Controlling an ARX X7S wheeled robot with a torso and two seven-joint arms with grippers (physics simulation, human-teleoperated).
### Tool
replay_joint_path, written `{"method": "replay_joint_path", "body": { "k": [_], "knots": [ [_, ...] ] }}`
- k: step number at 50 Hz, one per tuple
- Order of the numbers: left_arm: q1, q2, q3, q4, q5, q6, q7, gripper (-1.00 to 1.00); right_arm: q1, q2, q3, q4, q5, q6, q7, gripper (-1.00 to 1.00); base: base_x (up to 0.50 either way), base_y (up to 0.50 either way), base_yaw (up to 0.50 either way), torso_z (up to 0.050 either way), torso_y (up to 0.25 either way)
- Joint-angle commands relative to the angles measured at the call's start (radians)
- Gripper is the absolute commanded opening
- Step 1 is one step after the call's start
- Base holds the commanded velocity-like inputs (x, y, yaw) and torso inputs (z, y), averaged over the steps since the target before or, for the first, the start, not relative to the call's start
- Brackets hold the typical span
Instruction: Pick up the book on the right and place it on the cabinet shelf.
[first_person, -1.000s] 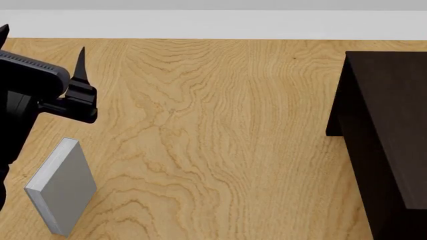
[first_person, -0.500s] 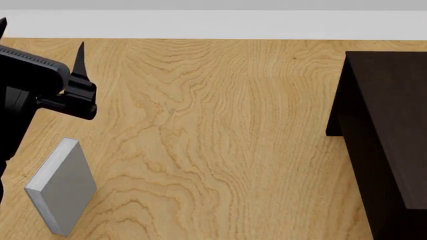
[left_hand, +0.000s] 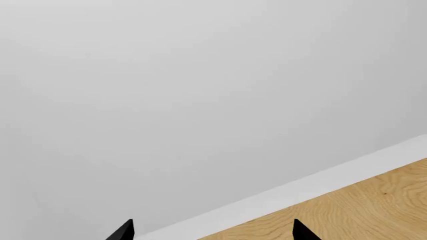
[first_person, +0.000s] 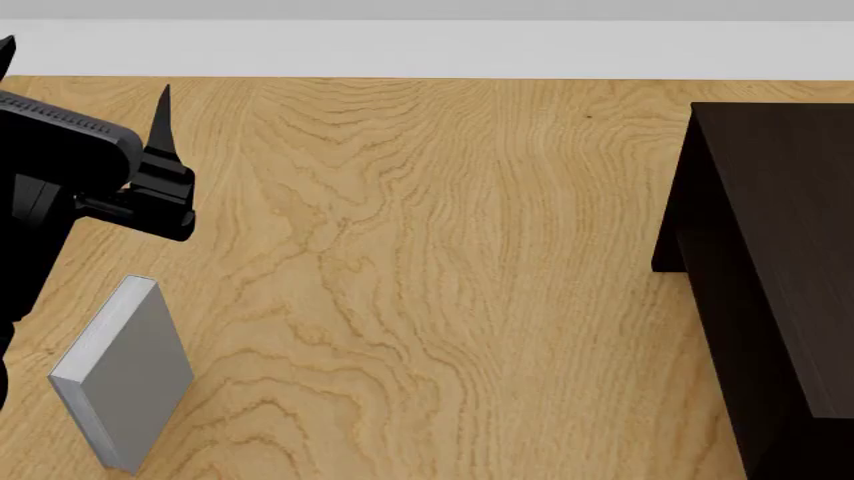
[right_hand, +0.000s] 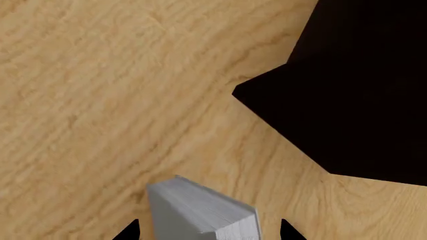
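Observation:
In the right wrist view the book (right_hand: 193, 207), pale grey-white with its page edges showing, sits between the black fingertips of my right gripper (right_hand: 207, 231). A thin gap shows on each side of it, so the gripper is open around it. The right gripper is outside the head view. The dark cabinet (right_hand: 360, 85) lies just beyond the book and fills the right side of the head view (first_person: 774, 240); its shelf is hidden. My left gripper (first_person: 83, 80) hovers open and empty at the upper left, pointing at the wall (left_hand: 212, 231).
A second grey book (first_person: 123, 385) stands upright on the wooden floor (first_person: 427, 280) at the lower left, below my left gripper. A white skirting board (first_person: 427, 50) and the wall bound the far side.
My left gripper has risen very slightly. The grey book and the cabinet have not moved.

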Motion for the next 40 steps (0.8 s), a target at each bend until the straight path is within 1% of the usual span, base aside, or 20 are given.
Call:
{"method": "replay_joint_path", "body": {
  "k": [1,16,17,25,28,34,40],
  "knots": [
    [0.002,-0.001,0.001,0.002,-0.003,0.000,-0.004,1.00,-0.040,0.018,-0.061,0.032,-0.133,-0.049,-0.076,1.00,0.00,0.00,0.00,0.000,0.000],
    [0.004,-0.004,0.003,0.004,-0.007,0.001,-0.007,1.00,0.006,-0.004,-0.136,0.043,-0.196,-0.040,-0.116,1.00,0.00,0.00,0.00,0.000,0.000],
    [0.004,-0.004,0.002,0.006,-0.008,-0.001,-0.007,1.00,0.004,-0.003,-0.130,0.039,-0.188,-0.043,-0.114,-1.00,0.00,0.00,0.00,0.000,0.000],
    [-0.001,-0.003,0.004,0.009,-0.012,-0.005,-0.007,1.00,0.009,0.007,-0.109,0.014,-0.150,-0.051,-0.114,-1.00,0.00,0.00,0.00,0.000,-0.002],
    [-0.004,-0.003,0.004,0.012,-0.013,-0.007,-0.008,1.00,0.031,0.001,-0.074,0.009,-0.100,-0.040,-0.079,-1.00,0.00,0.00,0.00,0.000,-0.004],
    [-0.006,-0.002,0.008,0.018,-0.015,-0.011,-0.007,1.00,0.156,-0.030,-0.078,-0.040,-0.022,0.039,-0.031,-1.00,0.00,0.00,0.00,-0.003,-0.003],
    [-0.011,-0.002,0.010,0.033,-0.020,-0.022,-0.006,1.00,0.355,-0.091,-0.119,-0.063,0.156,0.156,0.102,-1.00,0.00,0.00,0.01,-0.002,-0.002]
  ]
}}
